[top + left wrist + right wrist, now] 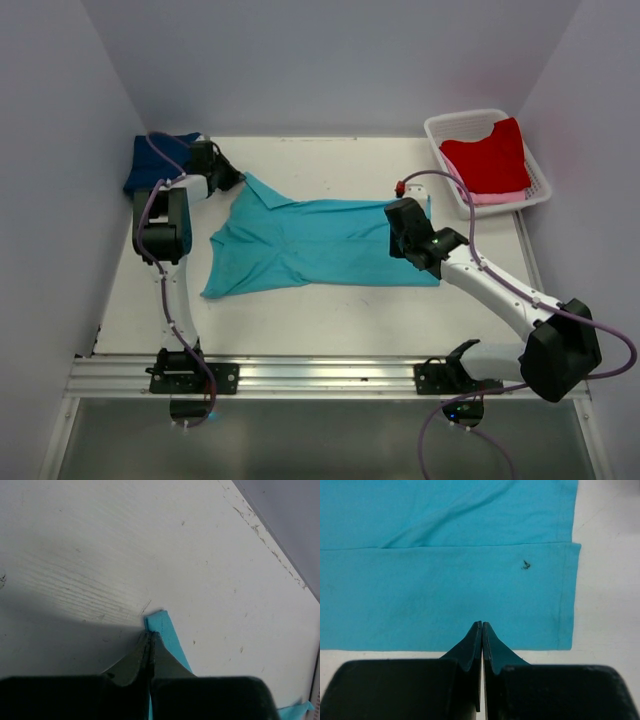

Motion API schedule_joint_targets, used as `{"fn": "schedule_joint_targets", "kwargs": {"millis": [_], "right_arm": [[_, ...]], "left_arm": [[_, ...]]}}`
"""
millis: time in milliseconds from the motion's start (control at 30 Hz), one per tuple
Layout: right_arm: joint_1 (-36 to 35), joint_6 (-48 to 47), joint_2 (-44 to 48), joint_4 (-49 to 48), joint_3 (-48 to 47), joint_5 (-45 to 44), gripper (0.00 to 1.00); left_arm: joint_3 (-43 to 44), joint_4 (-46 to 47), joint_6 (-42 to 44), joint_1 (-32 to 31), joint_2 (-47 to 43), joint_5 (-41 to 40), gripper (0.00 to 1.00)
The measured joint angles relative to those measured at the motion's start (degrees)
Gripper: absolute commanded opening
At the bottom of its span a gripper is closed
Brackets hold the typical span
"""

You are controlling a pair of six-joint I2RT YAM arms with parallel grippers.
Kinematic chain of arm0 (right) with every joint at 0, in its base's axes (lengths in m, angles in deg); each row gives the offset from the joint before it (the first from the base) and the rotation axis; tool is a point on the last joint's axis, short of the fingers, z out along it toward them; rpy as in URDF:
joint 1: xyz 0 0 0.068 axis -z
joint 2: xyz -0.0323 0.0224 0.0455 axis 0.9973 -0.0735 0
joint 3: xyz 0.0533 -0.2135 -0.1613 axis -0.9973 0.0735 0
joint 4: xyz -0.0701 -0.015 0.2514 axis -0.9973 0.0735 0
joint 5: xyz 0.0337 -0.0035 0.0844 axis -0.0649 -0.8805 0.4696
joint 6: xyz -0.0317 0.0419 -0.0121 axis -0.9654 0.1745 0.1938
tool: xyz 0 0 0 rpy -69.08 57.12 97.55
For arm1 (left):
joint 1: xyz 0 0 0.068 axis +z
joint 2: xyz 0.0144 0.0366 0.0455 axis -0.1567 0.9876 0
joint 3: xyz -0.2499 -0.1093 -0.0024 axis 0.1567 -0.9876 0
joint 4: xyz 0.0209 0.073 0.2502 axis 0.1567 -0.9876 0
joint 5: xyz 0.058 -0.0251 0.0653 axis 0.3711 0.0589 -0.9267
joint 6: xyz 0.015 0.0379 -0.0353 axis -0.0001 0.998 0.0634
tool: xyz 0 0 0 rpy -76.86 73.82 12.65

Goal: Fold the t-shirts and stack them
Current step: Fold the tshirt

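Turquoise soft-cloth t-shirt (320, 245) lies spread mid-bench. Your left claw (150, 635) pinches its sleeve tip near far-left corner. Bite looks thin, so cloth may slip out when you lift. Your right claw (482, 625) is pressed together, empty, over near hem. Dragging it there would bunch cloth.

Plain white tabletop (330, 310), kinda scuffed and speckled up close. Pale lavender-grey walls (330, 60) box it in on three sides. A silver metal rail (320, 375) runs along the near edge, with a grey panel (320, 440) below it. Light's soft and even.
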Motion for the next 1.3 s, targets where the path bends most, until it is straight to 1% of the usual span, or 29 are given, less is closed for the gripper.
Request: {"fn": "schedule_joint_targets", "kwargs": {"millis": [167, 200, 233, 300, 333, 467, 700, 833, 900, 933, 967, 1000, 1033, 1133, 1167, 1300], "right_arm": [[0.7, 1.2, -1.2, 0.7, -1.4, -3.6, 0.00], [1.2, 1.6, -2.0, 0.8, -2.1, -4.2, 0.03], [2.0, 2.1, -3.3, 0.8, -3.2, -4.9, 0.09], [4.0, 3.1, -6.1, 1.0, -5.5, -5.4, 0.10], [5.1, 3.5, -7.5, 0.9, -6.4, -5.6, 0.13], [7.9, 4.3, -11.8, 0.8, -8.2, -6.0, 0.13], [10.6, 5.0, -19.1, 0.7, -11.4, -5.9, 0.06], [13.3, 5.2, -24.7, 0.6, -15.9, -5.5, 0.08], [14.4, 5.4, -27.4, 0.3, -18.4, -5.5, 0.14], [15.0, 5.6, -28.9, 0.4, -19.9, -5.5, 0.24], [15.5, 5.7, -30.3, 0.2, -21.3, -5.5, 0.26], [15.9, 5.9, -31.6, 0.2, -22.6, -5.6, 0.35], [16.3, 6.2, -33.1, 0.5, -24.2, -5.8, 0.41], [17.2, 6.9, -37.4, 0.8, -29.1, -6.6, 0.44], [17.4, 7.1, -38.7, 0.9, -30.6, -6.8, 0.50], [18.1, 7.9, -43.1, 1.2, -34.7, -8.1, 0.51]], "left_arm": [[-0.6, 0.9, 0.0, 0.1, -0.2, 0.8, 0.00], [-0.8, 0.9, 0.0, 0.1, -0.4, 1.1, 0.00], [-1.0, 0.9, 0.1, 0.1, -0.6, 1.3, 0.00], [-1.3, 0.7, 0.1, 0.1, -1.3, 1.8, 0.00], [-1.3, 0.2, 0.1, 0.1, -1.9, 2.0, 0.00], [-1.3, -0.7, 0.1, 0.1, -5.4, 2.6, 0.00], [-1.1, -1.1, 0.1, 0.1, -11.9, 3.6, 0.00], [-1.2, -2.9, 0.1, 0.1, -13.4, 4.1, 0.00], [-1.8, -3.7, 0.1, 0.1, -14.2, 4.4, 0.00], [-2.8, -3.8, 0.1, 0.1, -15.0, 4.6, 0.00], [-4.0, -4.1, 0.1, 0.1, -15.9, 4.8, 0.00], [-5.6, -4.3, 0.1, 0.1, -17.2, 4.9, 0.00], [-7.3, -4.4, 0.1, 0.1, -18.6, 5.0, 0.00], [-13.1, -4.7, 0.1, 0.1, -23.6, 5.0, 0.00], [-14.7, -4.7, 0.1, 0.1, -25.2, 5.0, 0.00], [-21.0, -4.7, 0.1, 0.1, -31.6, 5.4, 0.00]]}}
